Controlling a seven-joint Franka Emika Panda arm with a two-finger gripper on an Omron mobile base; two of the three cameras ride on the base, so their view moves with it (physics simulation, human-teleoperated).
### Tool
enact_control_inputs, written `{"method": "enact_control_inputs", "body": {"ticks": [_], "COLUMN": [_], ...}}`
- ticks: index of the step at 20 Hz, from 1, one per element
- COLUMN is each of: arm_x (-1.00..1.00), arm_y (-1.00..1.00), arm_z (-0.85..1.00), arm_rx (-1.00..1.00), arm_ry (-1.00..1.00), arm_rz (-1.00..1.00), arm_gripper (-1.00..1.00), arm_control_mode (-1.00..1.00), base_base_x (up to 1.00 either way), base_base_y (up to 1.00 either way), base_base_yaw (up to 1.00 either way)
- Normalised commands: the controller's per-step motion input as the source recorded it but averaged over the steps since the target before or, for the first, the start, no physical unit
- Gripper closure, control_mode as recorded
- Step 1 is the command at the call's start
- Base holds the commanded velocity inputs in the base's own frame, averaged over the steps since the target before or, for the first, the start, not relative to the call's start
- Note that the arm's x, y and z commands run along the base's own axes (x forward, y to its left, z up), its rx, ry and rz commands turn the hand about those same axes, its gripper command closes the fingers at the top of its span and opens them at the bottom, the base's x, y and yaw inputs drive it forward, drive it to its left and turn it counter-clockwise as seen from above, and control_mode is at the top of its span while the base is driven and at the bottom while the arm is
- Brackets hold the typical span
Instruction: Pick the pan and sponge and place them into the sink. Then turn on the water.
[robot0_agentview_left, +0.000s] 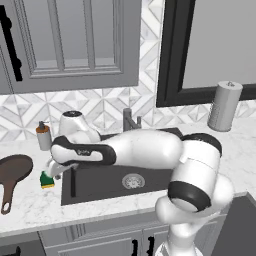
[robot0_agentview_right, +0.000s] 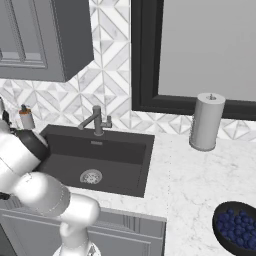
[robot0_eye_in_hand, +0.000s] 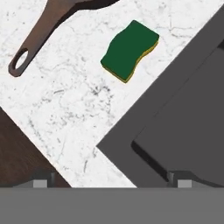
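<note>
A: Where do the task things lie?

B: The pan (robot0_agentview_left: 15, 170) lies flat on the white marble table (robot0_agentview_left: 30, 205), left of the sink (robot0_agentview_left: 100, 187), with its long handle running toward the table's front edge. The sponge (robot0_agentview_left: 47, 180) lies green side up between the pan and the sink's left rim, close to the rim but apart from both.

A: And the jaws?

B: The gripper (robot0_agentview_left: 54, 170) hangs well above the counter, off to the side of the sponge, by the sink's left edge. In the hand view the two tips stand wide apart at the bottom with nothing between them, so the jaws are fully open and empty.

A: How much open room is there?

B: In the hand view a stretch of bare marble lies between the sponge (robot0_eye_in_hand: 129, 50) and the pan handle's holed end (robot0_eye_in_hand: 19, 63). The sink's corner (robot0_eye_in_hand: 175, 109) cuts in from the right, and the table's front edge runs diagonally at lower left.

A: Anything near the back?

B: A soap bottle (robot0_agentview_left: 44, 136) stands by the wall behind the sponge, the faucet (robot0_agentview_right: 96, 121) behind the basin, and a paper towel roll (robot0_agentview_right: 206, 121) well to the right.

A: Any writing?

B: None that I can read.
</note>
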Motion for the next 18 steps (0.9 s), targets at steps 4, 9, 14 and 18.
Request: {"method": "enact_control_inputs", "body": {"ticks": [4, 9, 14, 18], "arm_x": [0.46, 0.02, 0.0, 0.0], "arm_y": [0.84, 0.16, 0.0, 0.07], "arm_z": [-0.29, -0.03, 0.0, -0.05], "arm_rx": [-0.02, -0.03, 0.0, 0.0], "arm_ry": [0.03, 0.0, 0.0, 0.0], "arm_rz": [0.16, 0.01, 0.0, 0.0], "arm_gripper": [-1.0, -1.0, -1.0, -1.0], "arm_control_mode": [-1.0, -1.0, -1.0, -1.0], "base_base_x": [0.0, 0.0, 0.0, 0.0], "base_base_y": [0.0, 0.0, 0.0, 0.0], "base_base_yaw": [0.0, 0.0, 0.0, 0.0]}}
